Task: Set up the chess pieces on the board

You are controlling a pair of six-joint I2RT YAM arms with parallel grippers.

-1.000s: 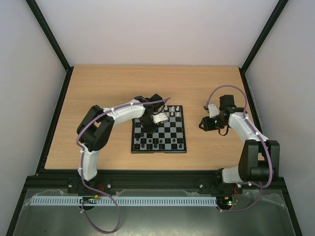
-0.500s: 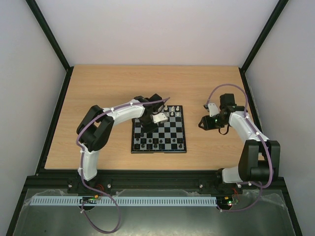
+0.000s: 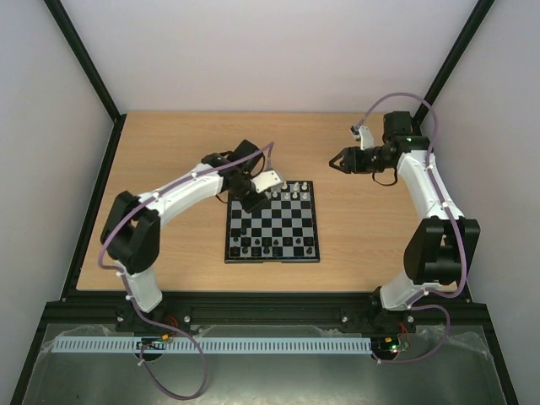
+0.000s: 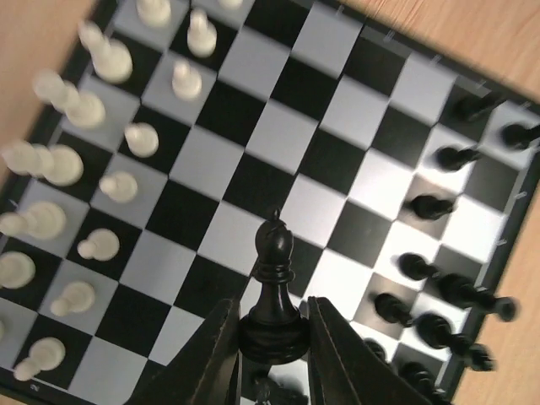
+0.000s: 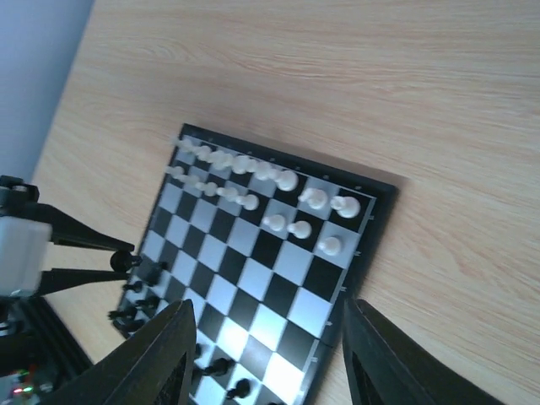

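The board [image 3: 278,221] lies mid-table with white chess pieces [image 3: 291,194] in its two far rows and black ones [image 3: 270,247] along the near rows. My left gripper [image 3: 249,201] hangs over the board's far-left part. The left wrist view shows this gripper [image 4: 272,316] shut on the base of a black bishop [image 4: 274,278], upright above the squares [image 4: 253,135]. White pieces [image 4: 110,186] stand to its left and black ones [image 4: 430,202] to its right. My right gripper [image 3: 337,160] is raised beyond the board's far-right corner, open and empty [image 5: 266,308] above the board [image 5: 253,278].
The wooden table [image 3: 169,169] stretches bare round the board, bounded by a black frame [image 3: 93,211] and pale walls. In the right wrist view the left gripper [image 5: 84,253] reaches in from the left edge, over the black pieces [image 5: 139,295].
The left jaws closed on the black bishop and that arm stretched out, shifting toward the board's far-left side. The right arm swung up and farther back, and its jaws opened wider.
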